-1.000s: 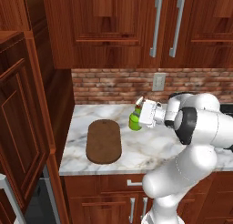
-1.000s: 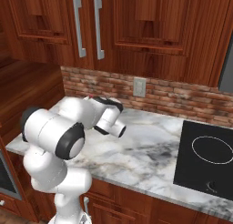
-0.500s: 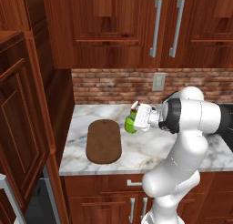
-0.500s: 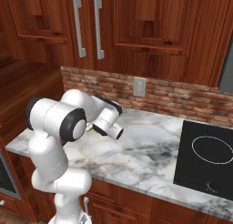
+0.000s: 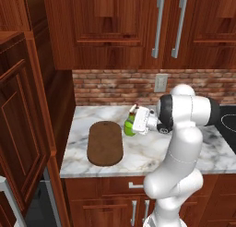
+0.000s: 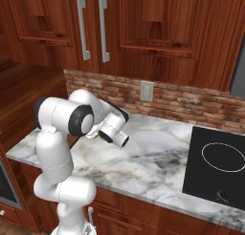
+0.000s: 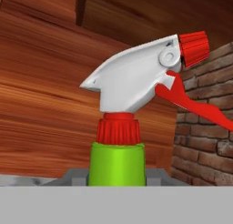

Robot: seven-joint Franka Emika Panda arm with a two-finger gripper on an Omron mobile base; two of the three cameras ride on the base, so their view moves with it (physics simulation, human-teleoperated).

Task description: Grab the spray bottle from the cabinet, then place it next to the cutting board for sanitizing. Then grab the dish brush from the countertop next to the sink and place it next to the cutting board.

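The gripper (image 5: 137,121) is clamped on the spray bottle (image 5: 129,127), carrying it low over the countertop (image 5: 152,150). The cutting board (image 5: 105,142) lies just beside the held bottle. The placing step appears nearly done: next, lower it upright beside the board and release.

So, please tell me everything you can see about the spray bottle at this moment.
The spray bottle has a lime-green, plastic-looking body, a red collar, a white trigger head with a red nozzle tip and a red trigger lever. It is held in the end effector, above the marble countertop and just beside the right edge of the dark cutting board. Whether its base touches the countertop I cannot tell. In the hand view it looks upright, with the nozzle pointing toward the brick wall.
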